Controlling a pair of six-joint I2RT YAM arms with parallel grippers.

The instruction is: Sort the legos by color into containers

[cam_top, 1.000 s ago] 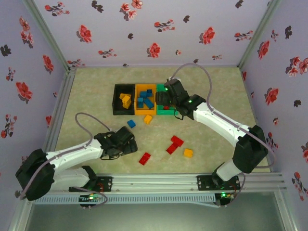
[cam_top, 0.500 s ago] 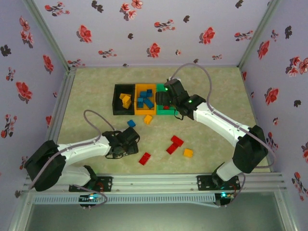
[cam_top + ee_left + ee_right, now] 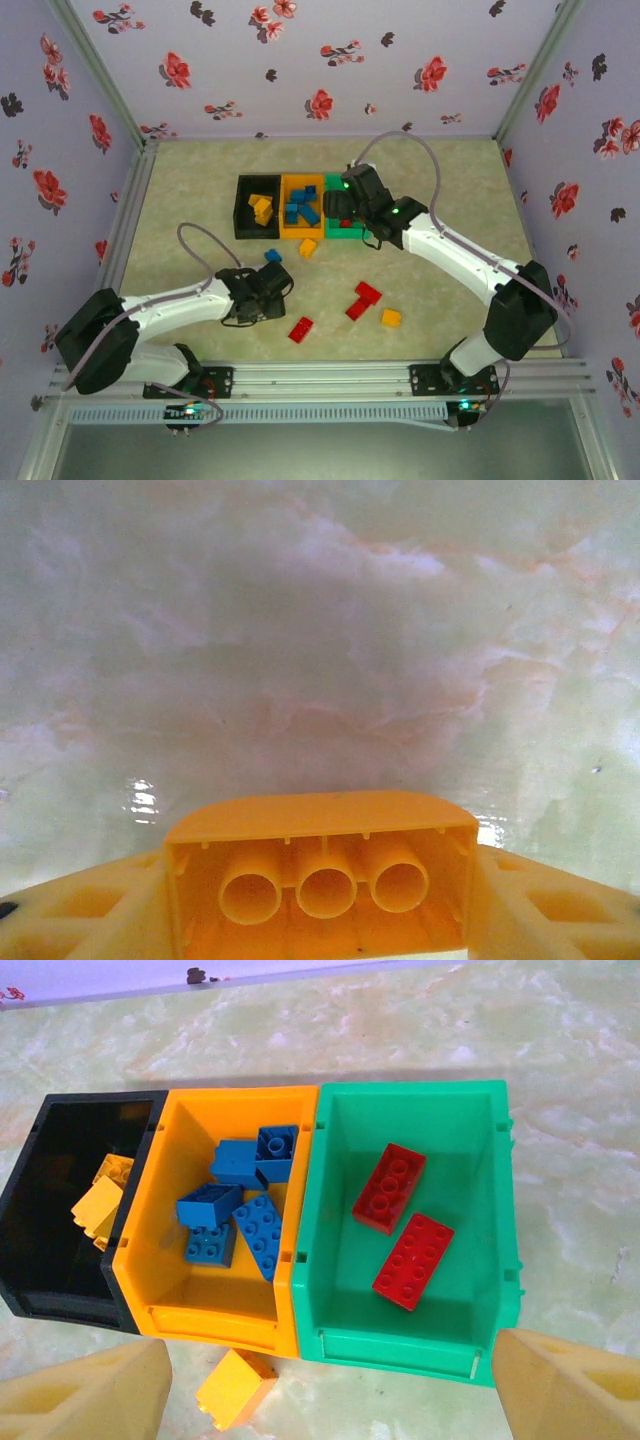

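While right gripper (image 3: 342,208) hangs over bins, fingers spread wide, nothing between them, left gripper (image 3: 266,290) is down near pale marbled table (image 3: 320,630), fingers (image 3: 80,905) pressed against both ends of small orange-yellow plastic brick (image 3: 320,825), hollow underside facing wrist cam

Bins touching in a row:
- black plastic bin (image 3: 60,1140): yellow bricks (image 3: 100,1205)
- orange bin (image 3: 170,1140): blue bricks (image 3: 240,1200)
- green bin (image 3: 470,1160): two red bricks (image 3: 388,1188)

Loose on table: yellow brick (image 3: 235,1390) just in front of orange bin, blue brick (image 3: 272,257), red brick (image 3: 300,329), red pair (image 3: 363,299), orange brick (image 3: 390,317)
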